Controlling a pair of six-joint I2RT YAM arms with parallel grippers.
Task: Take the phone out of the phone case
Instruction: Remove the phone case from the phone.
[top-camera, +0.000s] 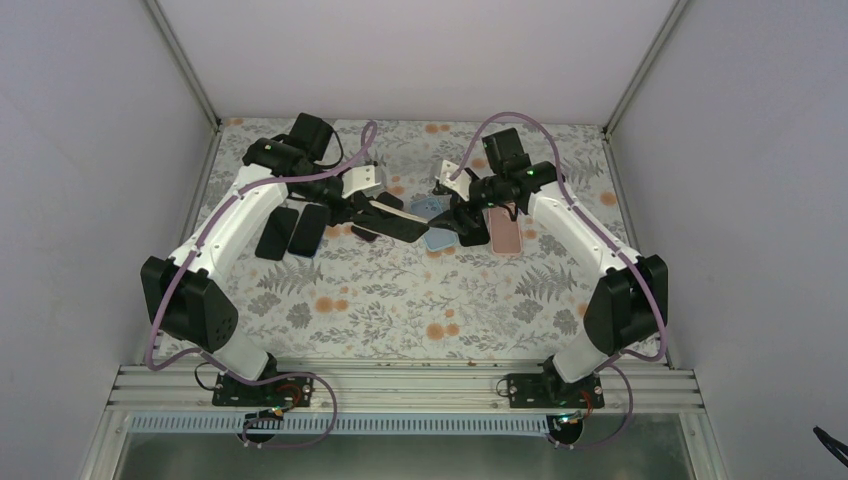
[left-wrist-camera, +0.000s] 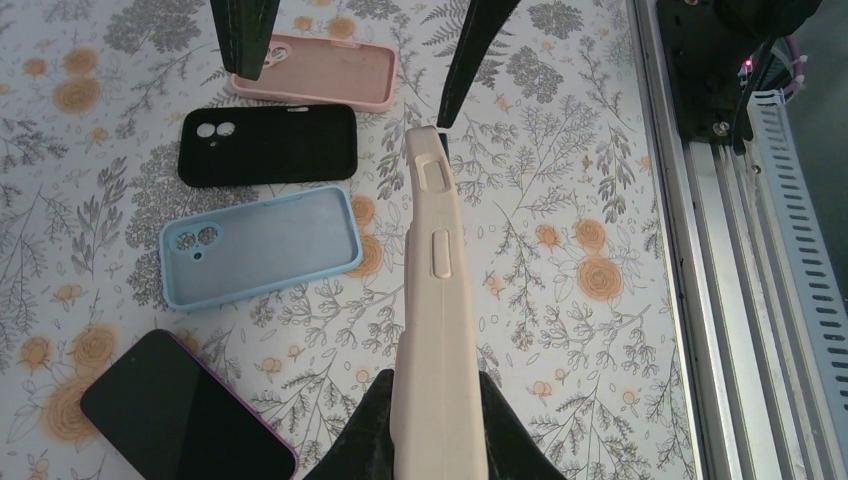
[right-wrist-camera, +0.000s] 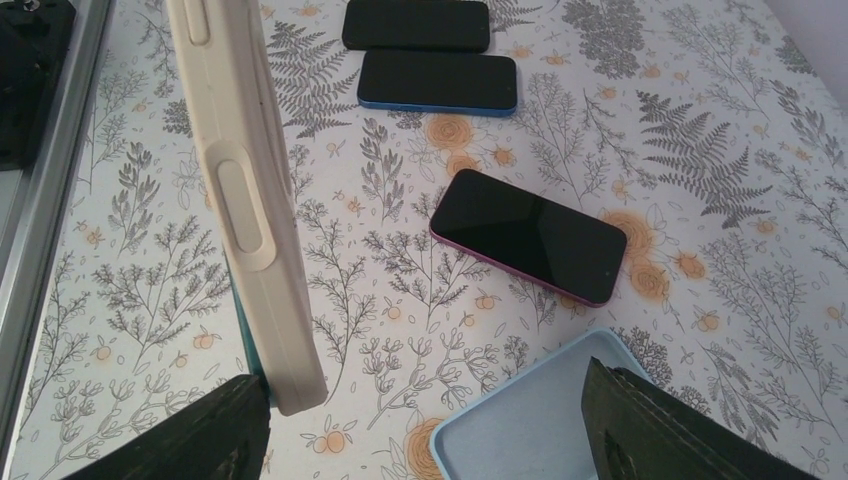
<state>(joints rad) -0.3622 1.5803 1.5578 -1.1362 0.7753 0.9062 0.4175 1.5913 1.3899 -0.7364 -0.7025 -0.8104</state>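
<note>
Cream phone case (left-wrist-camera: 432, 300): held above the table (right-wrist-camera: 380, 270), between the two arms. It stands on its long edge and lies lengthwise from one gripper towards the other.
Look of the case: matt cream, smooth, with rounded corners. On the side turned to the cameras there is one short raised button and one longer one.
What is in the case: cannot tell. Both wrist views show only its narrow side. In the top view a dark face lies along the cream rim, but it is too small to say that this is the phone.
Left gripper (left-wrist-camera: 437, 410): its fingers are pressed on the two flat sides of the cream case, at the end nearest to its own camera.
Right gripper (right-wrist-camera: 435, 430): fingers spread wide and holding nothing. One fingertip is just at the far end of the cream case; I cannot tell if it touches.
Pink case (left-wrist-camera: 315, 72): lies open side up with nothing in it.
Black case (left-wrist-camera: 268, 145): the same, just beside the pink one.
Light blue case (left-wrist-camera: 262, 245): the same, just beside the black one and under the right gripper.
Purple-edged phone (right-wrist-camera: 528, 235): screen up on the table, bare, near the blue case.
Blue-edged phone (right-wrist-camera: 438, 80) and black phone (right-wrist-camera: 415, 25): side by side, further away, on the left arm's side.
</note>
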